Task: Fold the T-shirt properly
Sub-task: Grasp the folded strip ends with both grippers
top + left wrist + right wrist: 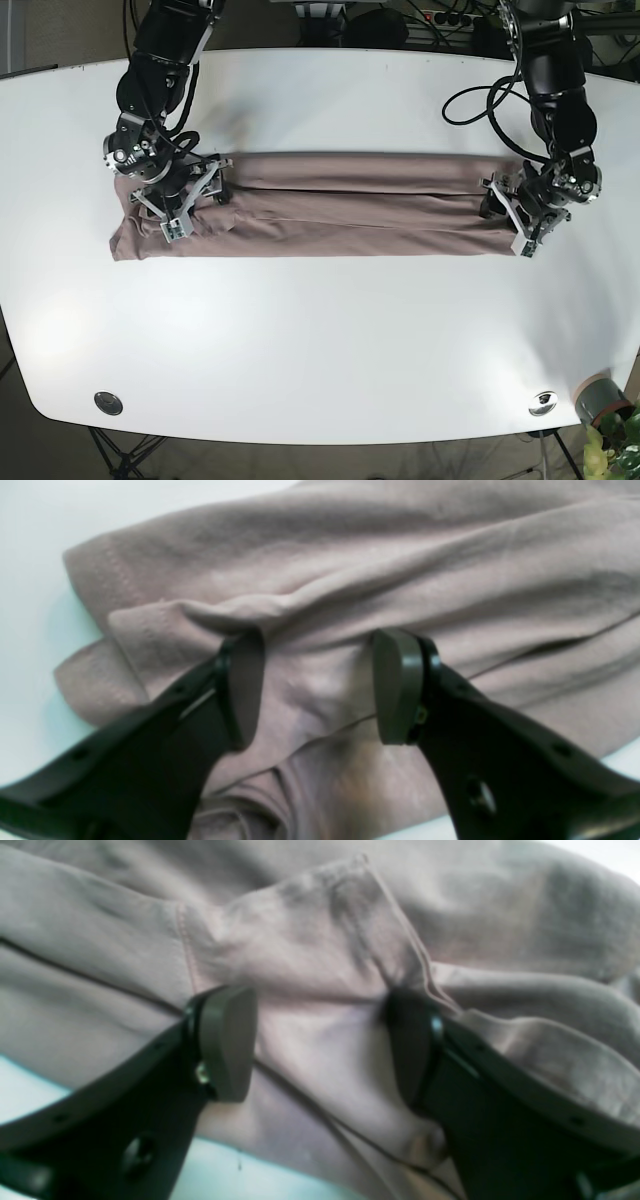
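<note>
The dusty-pink cotton T-shirt (320,205) lies as a long, narrow band across the white table (320,340), sides already folded in. The left gripper (317,685) and right gripper (320,1040) stand wide at opposite ends, fabric between their jaws, probably poised to pinch.

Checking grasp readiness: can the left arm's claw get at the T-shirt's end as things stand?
Probably yes. The left claw is open, straddling a raised fold of the T-shirt, with nothing between them.

T-shirt (330,205) folded long, end effectors at both ends, white table (320,340)
</note>
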You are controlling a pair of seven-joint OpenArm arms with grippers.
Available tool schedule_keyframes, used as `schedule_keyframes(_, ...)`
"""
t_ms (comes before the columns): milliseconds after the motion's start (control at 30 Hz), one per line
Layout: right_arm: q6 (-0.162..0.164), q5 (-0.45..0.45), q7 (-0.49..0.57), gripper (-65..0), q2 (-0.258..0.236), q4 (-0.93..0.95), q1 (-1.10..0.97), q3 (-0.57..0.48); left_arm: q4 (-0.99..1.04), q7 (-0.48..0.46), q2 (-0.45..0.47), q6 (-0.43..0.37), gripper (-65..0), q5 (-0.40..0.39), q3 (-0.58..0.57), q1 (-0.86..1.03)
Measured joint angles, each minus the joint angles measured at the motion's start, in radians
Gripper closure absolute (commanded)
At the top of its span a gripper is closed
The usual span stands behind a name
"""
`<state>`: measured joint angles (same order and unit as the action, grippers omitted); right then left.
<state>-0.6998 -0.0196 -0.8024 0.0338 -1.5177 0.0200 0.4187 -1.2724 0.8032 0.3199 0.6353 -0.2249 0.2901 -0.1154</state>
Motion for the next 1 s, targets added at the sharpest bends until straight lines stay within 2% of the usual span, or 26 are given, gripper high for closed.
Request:
schedule_keyframes(167,0.000,0.001,-0.018,-38.7,0.006,-0.008,0.008,0.001,-0.091,0.038,-0.005,0.037,-32.9,0.022,0.019,0.000)
schedule_keyframes(333,0.000,-0.010,-0.039,-38.7,0.022,-0.039,0.002,0.002,-0.211,0.018,-0.042,0.039,-44.2,0.018,0.116,-0.015)
schedule_keyframes(400,0.000,-0.011,-0.039,-38.7,0.022,-0.039,0.002,0.006,-0.230,0.020,-0.058,0.039,-46.8,0.018,0.147,-0.013)
schedule_keyframes(533,0.000,-0.011,-0.039,-38.7,0.022,-0.039,0.002,0.006,-0.216,0.066,-0.068,0.040,-47.5,0.017,0.201,-0.015)
schedule_keyframes(767,0.000,-0.011,-0.039,-38.7,0.022,-0.039,0.002,0.009,-0.085,0.079,-0.056,0.039,-47.2,0.031,0.366,-0.043)
schedule_keyframes(1000,0.000,-0.011,-0.039,-38.7,0.022,-0.039,0.002,0.009,0.055,0.072,-0.061,0.061,-47.1,0.023,0.380,-0.048)
